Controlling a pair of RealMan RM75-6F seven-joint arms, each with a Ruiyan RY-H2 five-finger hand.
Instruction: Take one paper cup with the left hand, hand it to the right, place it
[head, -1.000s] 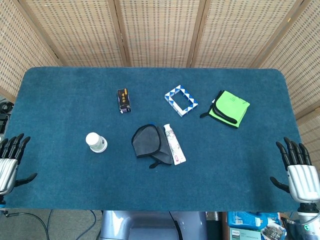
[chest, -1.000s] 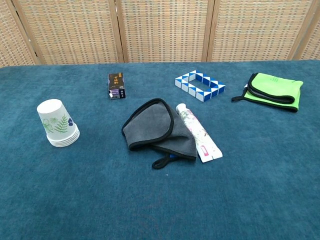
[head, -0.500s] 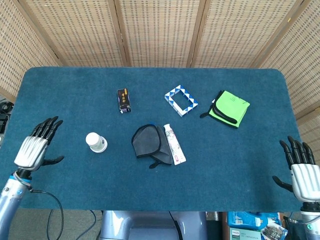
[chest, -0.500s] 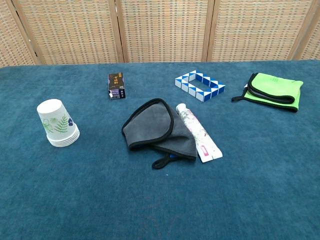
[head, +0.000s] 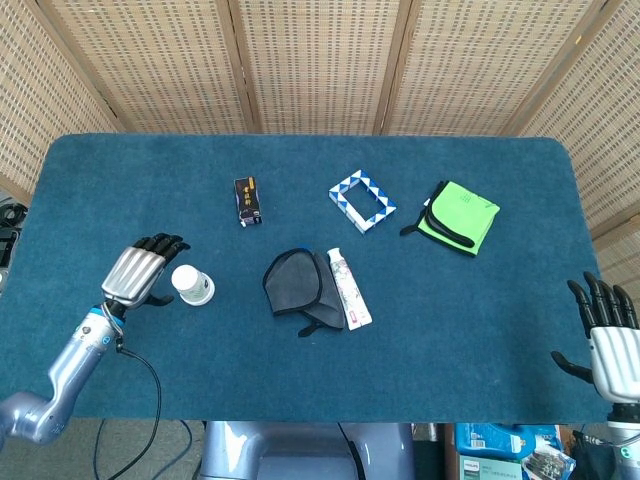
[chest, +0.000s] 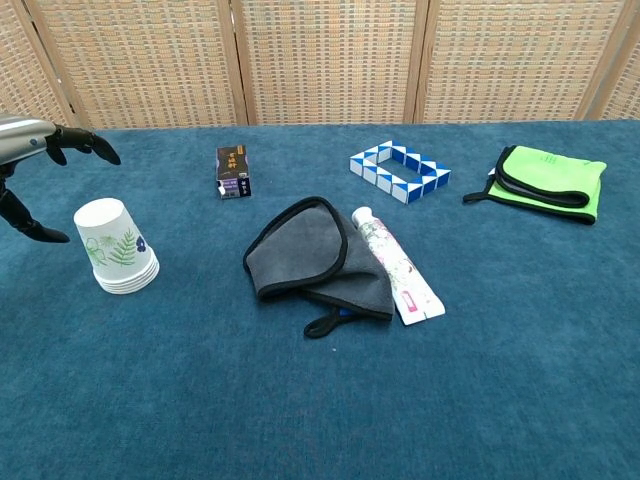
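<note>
A stack of white paper cups (head: 192, 285) (chest: 115, 247) with a leaf print stands upside down on the left part of the blue table. My left hand (head: 141, 272) (chest: 40, 160) hovers just left of the stack, fingers apart and curved above it, thumb low beside it, holding nothing. My right hand (head: 606, 335) hangs at the table's right front corner, fingers spread, empty; the chest view does not show it.
A grey cloth (head: 297, 285) and a toothpaste tube (head: 348, 287) lie mid-table. Behind them lie a small black box (head: 247, 200), a blue-white folding puzzle (head: 362, 201) and a green cloth (head: 460, 217). Wicker screens (head: 320, 60) close the back.
My left hand has moved right and forward over the table, from the left edge to beside the cup stack. My right hand has stayed almost in place.
</note>
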